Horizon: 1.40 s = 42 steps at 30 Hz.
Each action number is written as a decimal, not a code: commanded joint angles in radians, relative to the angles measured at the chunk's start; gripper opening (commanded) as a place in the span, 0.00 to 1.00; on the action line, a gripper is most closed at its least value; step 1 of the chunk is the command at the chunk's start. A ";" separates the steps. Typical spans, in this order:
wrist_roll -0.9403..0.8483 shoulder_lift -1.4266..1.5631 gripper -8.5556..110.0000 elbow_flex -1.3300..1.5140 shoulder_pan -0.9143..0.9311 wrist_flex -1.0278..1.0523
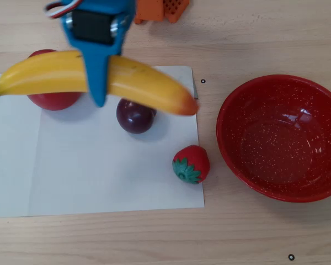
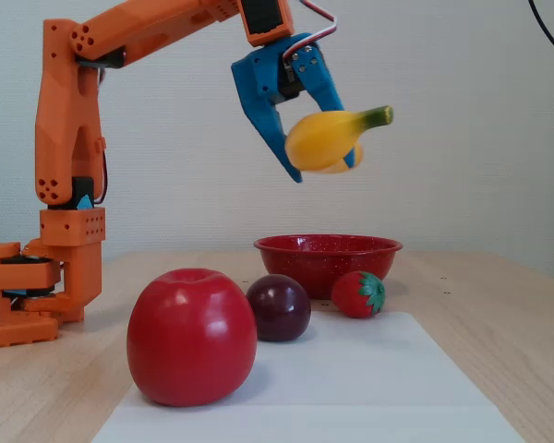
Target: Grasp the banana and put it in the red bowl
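Note:
My blue gripper [image 1: 99,83] is shut on the yellow banana [image 1: 138,83] and holds it high above the table. In the overhead view the banana lies across the white sheet, its orange-brown end pointing toward the red bowl [image 1: 237,160] at the right, apart from it. In the fixed view the gripper [image 2: 305,148] holds the banana [image 2: 328,137] in the air, green stem tip to the right, well above the red bowl [image 2: 295,251], which stands empty behind the fruit.
On the white sheet [image 1: 99,176] sit a red apple [image 1: 52,100], a dark plum [image 1: 135,117] and a strawberry [image 1: 192,164]. The orange arm base [image 2: 46,277] stands at the left in the fixed view. Bare wooden table [image 1: 154,237] surrounds the sheet.

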 commanded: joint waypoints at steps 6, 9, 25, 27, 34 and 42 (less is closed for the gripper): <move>-0.089 0.282 0.07 -0.017 0.233 0.003; -0.124 0.291 0.07 -0.020 0.337 -0.005; -0.147 0.265 0.07 0.236 0.716 -0.377; -0.132 0.258 0.07 0.291 0.735 -0.462; -0.028 0.239 0.09 0.488 0.759 -0.704; -0.012 0.238 0.30 0.621 0.764 -0.798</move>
